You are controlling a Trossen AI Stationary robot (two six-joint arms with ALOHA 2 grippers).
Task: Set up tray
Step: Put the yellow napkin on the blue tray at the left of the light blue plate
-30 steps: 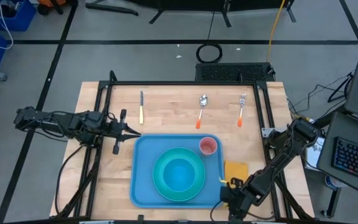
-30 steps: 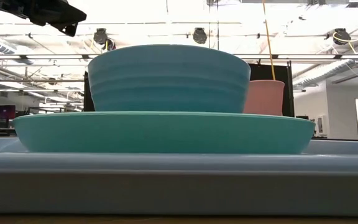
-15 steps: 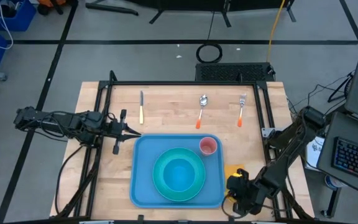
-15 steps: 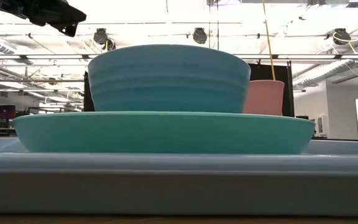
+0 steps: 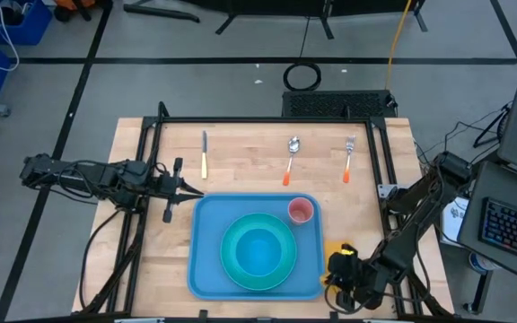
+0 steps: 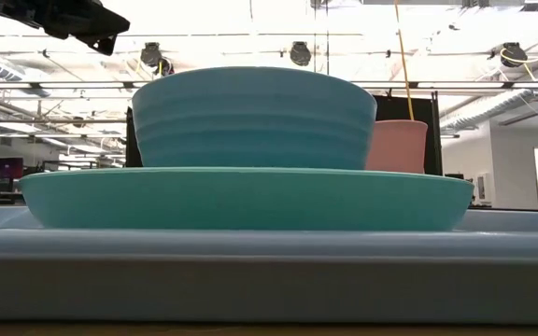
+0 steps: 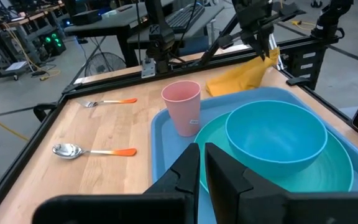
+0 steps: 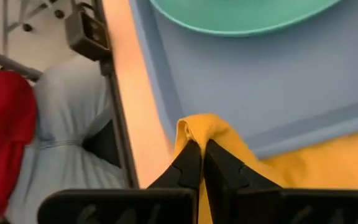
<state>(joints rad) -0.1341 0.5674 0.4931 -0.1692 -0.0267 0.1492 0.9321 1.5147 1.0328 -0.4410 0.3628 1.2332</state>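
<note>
1 tray (image 5: 206,269) carries 1 plate (image 5: 232,254), 1 bowl (image 5: 258,251), 1 cup (image 5: 301,211); right gripper (image 8: 201,151) pinches 1 napkin (image 8: 303,177), left gripper (image 7: 202,155) narrow, holding nothing.

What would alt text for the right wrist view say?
The right pincer is shut on a fold of the yellow napkin, lifting it beside the light-blue tray. A turquoise plate sits on the tray, with bare wooden table alongside.

Counted 1 tray (image 5: 203,269), 1 plate (image 5: 232,265), 1 bowl (image 5: 259,250), 1 pink cup (image 5: 301,211), 1 yellow napkin (image 7: 244,76), 1 knife (image 5: 205,153), 1 spoon (image 5: 291,159), 1 fork (image 5: 349,157), 2 arms w/ 2 grippers: left (image 5: 189,190), right (image 8: 199,154).
</note>
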